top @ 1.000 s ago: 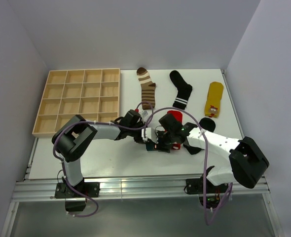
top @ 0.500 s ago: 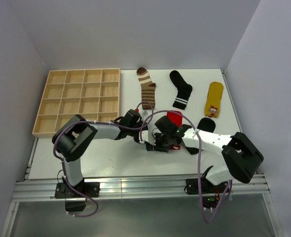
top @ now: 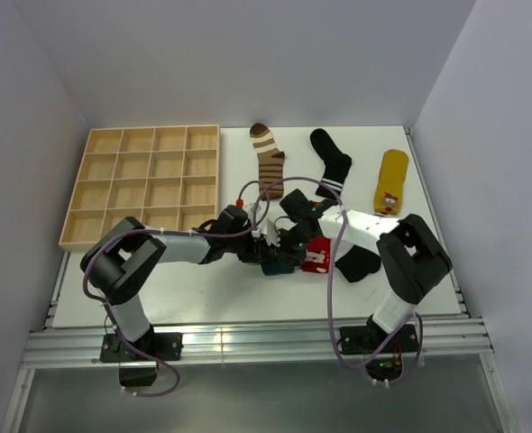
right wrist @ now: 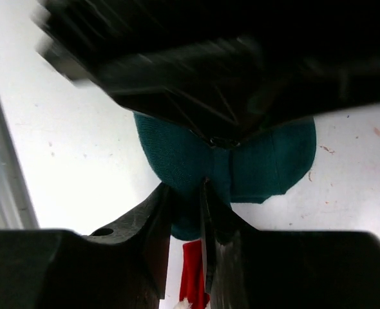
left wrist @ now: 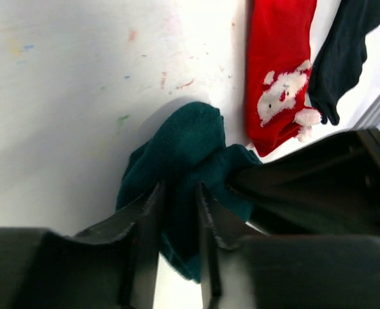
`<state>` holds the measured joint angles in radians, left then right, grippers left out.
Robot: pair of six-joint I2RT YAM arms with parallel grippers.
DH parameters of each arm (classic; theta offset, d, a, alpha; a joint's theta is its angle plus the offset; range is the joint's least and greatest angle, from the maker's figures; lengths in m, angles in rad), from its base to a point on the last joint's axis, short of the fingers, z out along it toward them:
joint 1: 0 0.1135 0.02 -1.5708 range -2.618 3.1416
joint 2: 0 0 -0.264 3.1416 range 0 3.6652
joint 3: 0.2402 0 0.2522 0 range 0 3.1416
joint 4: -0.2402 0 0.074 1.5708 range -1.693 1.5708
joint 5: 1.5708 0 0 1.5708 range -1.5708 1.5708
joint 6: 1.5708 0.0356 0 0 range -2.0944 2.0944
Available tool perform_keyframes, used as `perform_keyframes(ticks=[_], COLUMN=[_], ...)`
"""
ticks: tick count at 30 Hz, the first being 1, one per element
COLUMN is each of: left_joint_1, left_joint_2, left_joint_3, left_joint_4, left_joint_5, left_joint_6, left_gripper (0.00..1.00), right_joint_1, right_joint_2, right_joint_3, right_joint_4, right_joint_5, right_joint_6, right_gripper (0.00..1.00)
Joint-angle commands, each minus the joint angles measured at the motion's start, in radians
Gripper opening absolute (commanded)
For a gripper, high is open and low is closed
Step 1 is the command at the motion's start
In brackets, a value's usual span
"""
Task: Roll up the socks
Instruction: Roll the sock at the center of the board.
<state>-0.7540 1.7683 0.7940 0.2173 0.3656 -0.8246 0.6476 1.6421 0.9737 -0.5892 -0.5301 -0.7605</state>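
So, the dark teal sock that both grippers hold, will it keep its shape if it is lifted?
Probably not: the dark teal sock is bunched and creased between the left gripper and right gripper, so it looks floppy and would likely sag. It seems to be light, thin fabric. Soft folded cloth like this is unlikely to roll away.
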Motion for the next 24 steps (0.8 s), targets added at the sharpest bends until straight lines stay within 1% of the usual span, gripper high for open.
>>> perform_keyframes(ticks=[1, 4, 12, 16, 19, 24], left_joint_1=[0.008, 0.016, 0.022, 0.022, 0.022, 0.022], left_joint_2=[-0.050, -0.072, -0.153, -0.194, -0.202, -0.251], left_joint_3=[-0.074, -0.096, -0.202, -0.262, -0.269, -0.314], left_joint_4=[-0.007, 0.045, 0.174, 0.253, 0.260, 0.330], left_joint_5=[-0.076, -0.076, -0.125, -0.120, -0.120, -0.123], left_joint_6=[0.018, 0.010, -0.001, 0.018, 0.047, 0.056], left_gripper=[0.35, 0.40, 0.43, 0.48, 0.48, 0.48], right_joint_1=[-0.048, -0.062, -0.077, -0.085, -0.085, -0.085], right_joint_2=[0.051, 0.088, 0.186, 0.240, 0.252, 0.301], right_joint_3=[0.046, 0.068, 0.161, 0.207, 0.224, 0.270], right_joint_4=[-0.121, -0.152, -0.250, -0.293, -0.305, -0.354], right_joint_5=[-0.076, -0.084, -0.090, -0.097, -0.084, -0.087], right_joint_6=[-0.011, -0.017, -0.039, -0.049, -0.053, -0.051], right_gripper=[0.20, 0.20, 0.20, 0.20, 0.21, 0.21])
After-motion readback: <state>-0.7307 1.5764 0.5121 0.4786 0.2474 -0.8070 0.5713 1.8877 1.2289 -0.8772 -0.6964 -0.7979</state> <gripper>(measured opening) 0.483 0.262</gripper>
